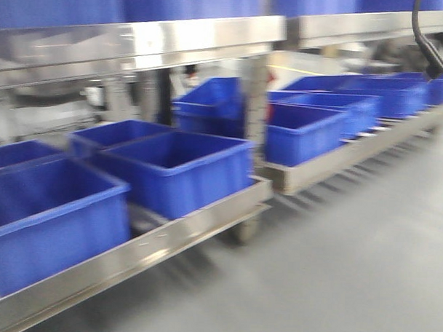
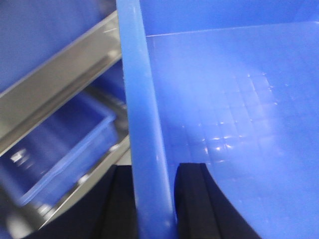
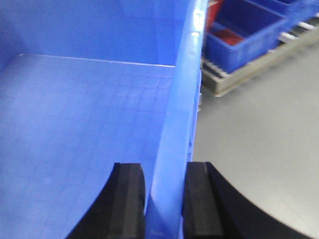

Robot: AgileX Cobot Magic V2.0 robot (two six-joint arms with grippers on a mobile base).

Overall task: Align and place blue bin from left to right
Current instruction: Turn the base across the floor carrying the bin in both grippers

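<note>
The blue bin fills both wrist views, and I hold it by two opposite walls. In the left wrist view its rim [image 2: 142, 99] runs up between the black fingers [image 2: 192, 199] of my left gripper [image 2: 154, 204], which is shut on it, with the bin's gridded floor [image 2: 234, 109] to the right. In the right wrist view my right gripper [image 3: 166, 204] is shut on the opposite rim [image 3: 182, 99], and the bin's inside [image 3: 84, 124] lies to its left. I cannot pick out the held bin in the front view.
A low steel rack [image 1: 205, 220] carries several blue bins [image 1: 181, 168], with an upright post [image 1: 254, 101] in the middle and more bins [image 1: 310, 129] further right. Grey floor [image 1: 349, 258] lies in front. A black cable [image 1: 429, 49] hangs at the top right. The front view is blurred.
</note>
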